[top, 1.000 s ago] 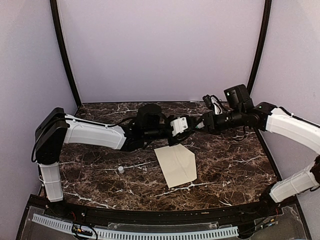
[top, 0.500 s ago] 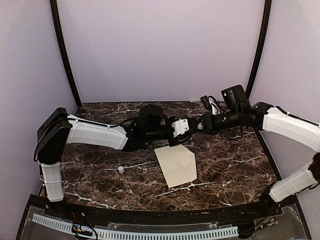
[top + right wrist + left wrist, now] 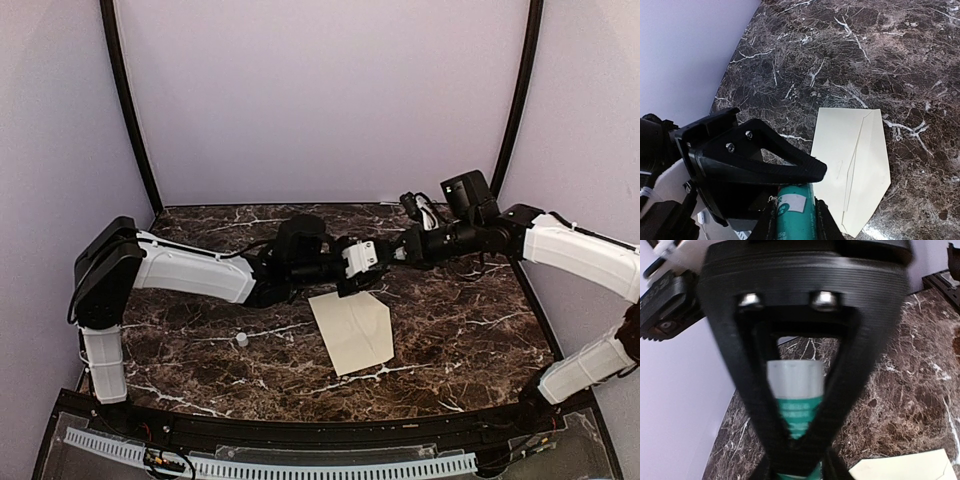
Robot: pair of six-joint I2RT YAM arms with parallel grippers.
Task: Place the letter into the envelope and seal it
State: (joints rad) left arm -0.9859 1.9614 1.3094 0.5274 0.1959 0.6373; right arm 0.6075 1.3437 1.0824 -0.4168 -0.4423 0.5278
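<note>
1. Looking down from the top view: both arms stretched in over the back-middle of the tabletop [image 3: 460, 330], meeting tip to tip up in the air.
2. Left pincer [image 3: 800, 474]: opening around a teal-and-white tube [image 3: 794, 382], fingers easing off both sides of it.
3. Right pincer [image 3: 796, 227]: squeezed onto the same tube from the other end, teal body wedged between its fingers, no gap showing.
4. Envelope [image 3: 352, 330]: lying flat on the tabletop, just in front of and below the two pincers, touched by neither.
5. Outline five-sided rather than a plain rectangle, with faint creases and a diagonal seam across the pale cream face in the right wrist view.
6. Well off to the left of the envelope: a small white cap [image 3: 241, 339], alone on the dark marble.
</note>
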